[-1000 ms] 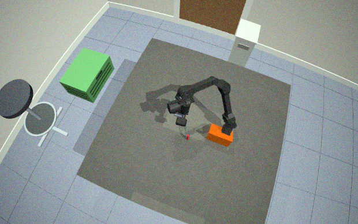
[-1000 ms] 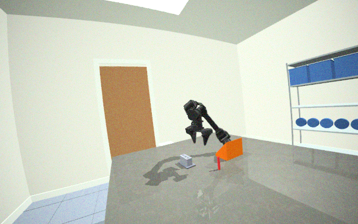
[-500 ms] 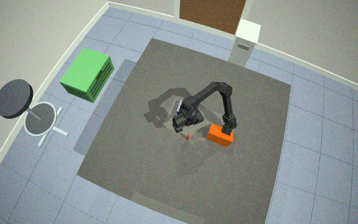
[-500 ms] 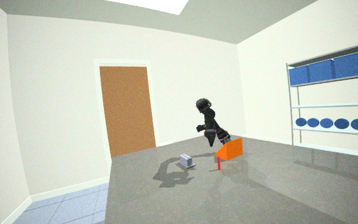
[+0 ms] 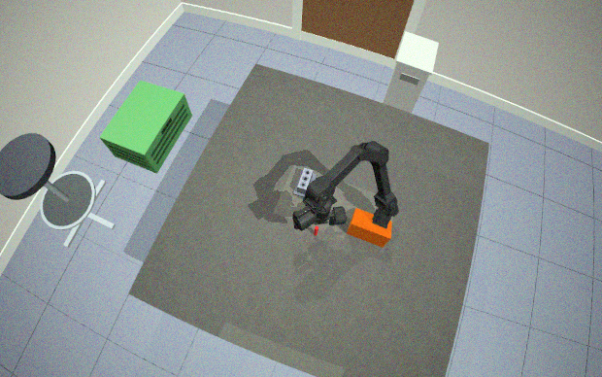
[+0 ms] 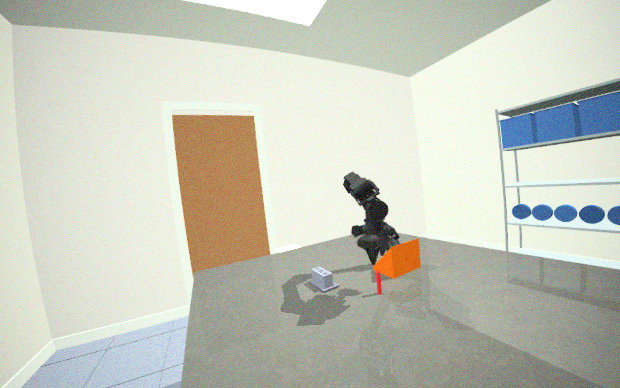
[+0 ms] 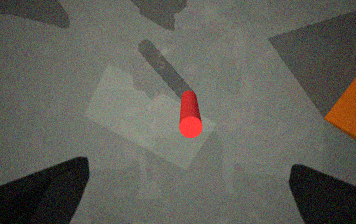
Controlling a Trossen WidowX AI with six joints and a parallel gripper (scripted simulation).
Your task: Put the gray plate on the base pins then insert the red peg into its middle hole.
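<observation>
The gray plate (image 5: 301,189) (image 6: 325,281) sits level on its base (image 6: 330,288), its three round holes facing up; the pins are hidden. The holes look empty, though they are small in these views. The red peg (image 5: 316,231) (image 6: 379,283) (image 7: 190,112) stands upright on the table, apart from the plate. My gripper (image 5: 318,220) (image 7: 189,171) is wide open and empty, pointing down from above the peg. In the wrist view the peg's top lies between the two fingers sideways, slightly ahead of the line of their tips.
An orange block (image 5: 361,232) (image 6: 406,259) (image 7: 346,117) stands close to the peg, at the arm's foot. The arm (image 5: 340,167) arches over the space between plate and block. The brown-gray surface (image 5: 233,272) (image 6: 280,350) carries the arm's shadow.
</observation>
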